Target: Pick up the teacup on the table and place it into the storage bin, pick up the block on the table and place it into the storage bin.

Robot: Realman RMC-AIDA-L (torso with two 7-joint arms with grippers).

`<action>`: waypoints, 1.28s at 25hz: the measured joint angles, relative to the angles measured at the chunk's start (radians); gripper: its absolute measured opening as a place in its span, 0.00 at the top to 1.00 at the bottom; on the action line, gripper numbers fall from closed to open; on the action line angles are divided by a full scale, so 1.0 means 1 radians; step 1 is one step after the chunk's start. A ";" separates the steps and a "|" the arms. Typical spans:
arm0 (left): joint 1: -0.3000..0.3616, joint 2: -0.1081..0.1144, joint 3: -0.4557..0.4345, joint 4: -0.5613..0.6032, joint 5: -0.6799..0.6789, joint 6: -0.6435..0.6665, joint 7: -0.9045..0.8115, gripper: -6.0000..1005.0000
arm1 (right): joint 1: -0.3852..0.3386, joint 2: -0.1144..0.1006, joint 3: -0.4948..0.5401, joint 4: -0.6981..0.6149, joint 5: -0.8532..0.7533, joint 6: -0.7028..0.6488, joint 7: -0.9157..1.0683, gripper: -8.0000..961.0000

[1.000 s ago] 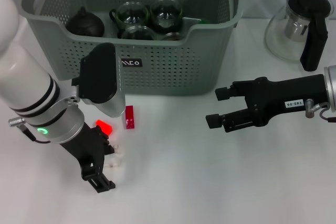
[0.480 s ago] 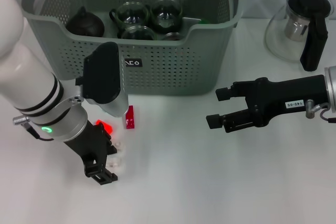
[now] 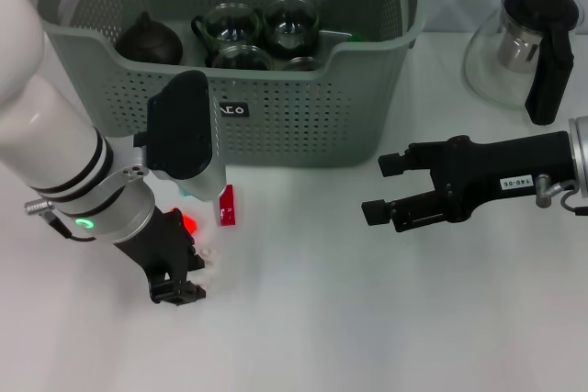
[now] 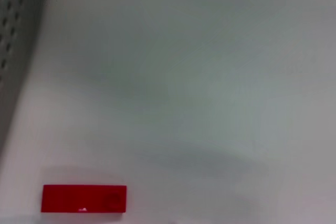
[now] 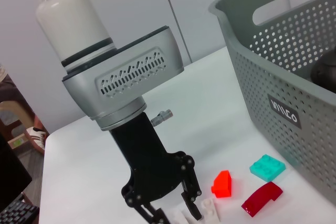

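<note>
Blocks number five: red [image 5: 222, 183], teal [image 5: 267, 167], dark-red [image 5: 261, 199], two white [image 5: 210, 211].

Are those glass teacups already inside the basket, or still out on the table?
Inside. The glass teacups sit behind the storage bin wall, beside a dark teapot.

Storage bin [image 3: 303, 126]: far rim and left handle cut off by the head view's upper edge; one corner only, blurred, in the left wrist view.
White blocks [image 5: 209, 211]: partly covered by the left gripper [image 5: 170, 211], lower part cut off by the frame edge in the right wrist view.
Teal block [image 5: 267, 168]: almost wholly hidden behind the left wrist housing in the head view.
Glass teapot [image 3: 525, 48]: cut off at the head view's right edge.
</note>
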 joint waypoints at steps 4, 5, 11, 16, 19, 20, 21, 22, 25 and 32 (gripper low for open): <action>0.000 0.000 0.001 -0.006 0.003 -0.013 -0.006 0.53 | 0.000 0.000 0.000 0.000 0.000 0.000 0.000 0.01; -0.001 0.000 0.001 -0.009 0.004 -0.014 -0.006 0.57 | 0.000 0.000 0.000 0.000 0.000 0.000 0.000 0.01; -0.009 0.001 0.000 -0.026 0.001 -0.012 -0.005 0.80 | 0.000 0.000 0.001 0.000 0.000 -0.002 0.000 0.01; -0.011 0.002 -0.012 0.006 -0.011 0.023 -0.005 0.82 | 0.000 0.000 0.012 0.000 0.000 -0.009 0.000 0.01; -0.011 0.003 -0.037 0.035 -0.017 0.063 -0.006 0.83 | -0.001 0.000 0.012 0.000 -0.001 -0.009 0.000 0.01; -0.012 0.003 -0.057 0.050 -0.023 0.085 -0.006 0.83 | -0.001 0.000 0.012 0.000 -0.002 -0.009 -0.001 0.01; -0.015 0.003 -0.084 0.070 -0.038 0.121 -0.007 0.84 | -0.002 0.000 0.012 0.000 -0.002 -0.009 -0.001 0.01; -0.021 0.004 -0.126 0.095 -0.060 0.165 -0.008 0.84 | -0.003 0.000 0.012 0.000 -0.002 -0.010 -0.001 0.01; -0.055 0.008 -0.305 0.160 -0.140 0.289 -0.018 0.84 | -0.004 -0.001 0.014 0.000 -0.003 -0.019 -0.001 0.02; -0.150 0.048 -0.642 0.195 -0.354 0.376 -0.071 0.84 | -0.009 -0.013 0.026 0.000 -0.005 -0.063 -0.003 0.02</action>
